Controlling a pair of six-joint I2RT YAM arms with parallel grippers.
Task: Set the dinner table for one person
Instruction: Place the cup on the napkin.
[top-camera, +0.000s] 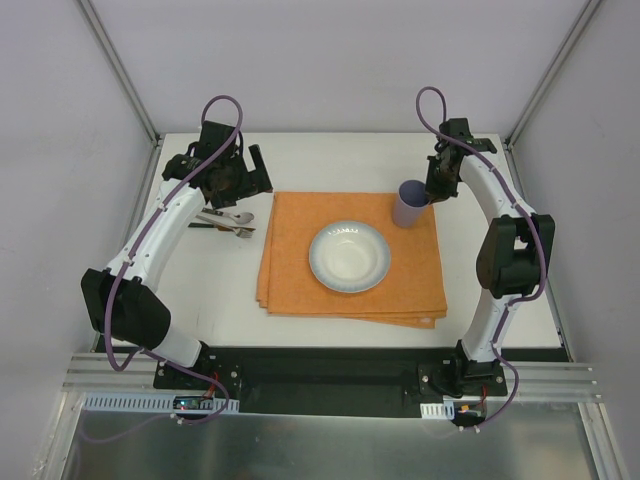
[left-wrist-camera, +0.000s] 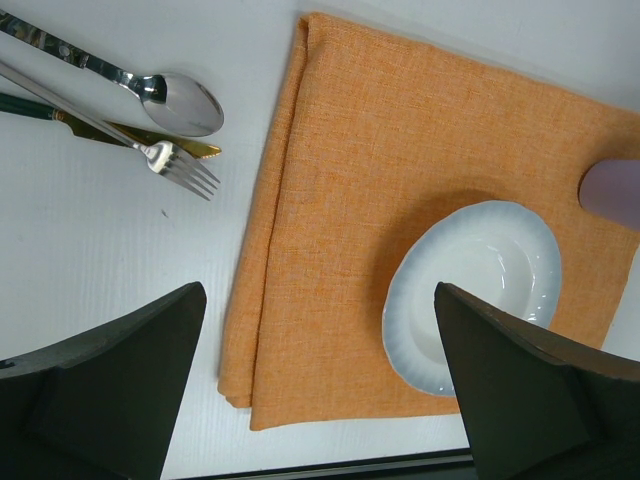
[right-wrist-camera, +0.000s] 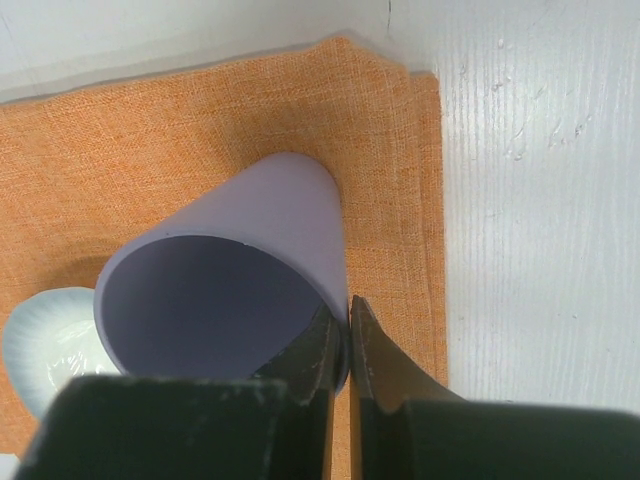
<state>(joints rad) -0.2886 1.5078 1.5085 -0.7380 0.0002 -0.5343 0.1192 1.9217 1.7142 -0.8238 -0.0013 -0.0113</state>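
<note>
— What is your right gripper (right-wrist-camera: 348, 352) doing?

— It is clenched on the rim of the lilac cup (right-wrist-camera: 240, 250). One of my fingers (right-wrist-camera: 310, 372) is inside the cup and the other is outside, with the wall pinched between them. The cup is at the far right corner of the orange placemat (top-camera: 300, 270). Its base rests on the cloth.

— And your left gripper (left-wrist-camera: 318, 300)?

— It is spread wide and grasps nothing. It hangs above the dinner table (top-camera: 210, 300) toward the far left corner.

— What lies around it?

— A spoon (left-wrist-camera: 180, 103), a fork (left-wrist-camera: 170, 165) and a knife (left-wrist-camera: 190, 149) with a gold blade and dark handle lie together on the bare white top, just left of the placemat and near the left edge. The fork lies across the knife.

— And the rest?

— A white bowl (top-camera: 349, 256) with a bluish fluted rim sits on the middle of the placemat, apart from the cup. The placemat is folded and covers the centre of the table.
</note>
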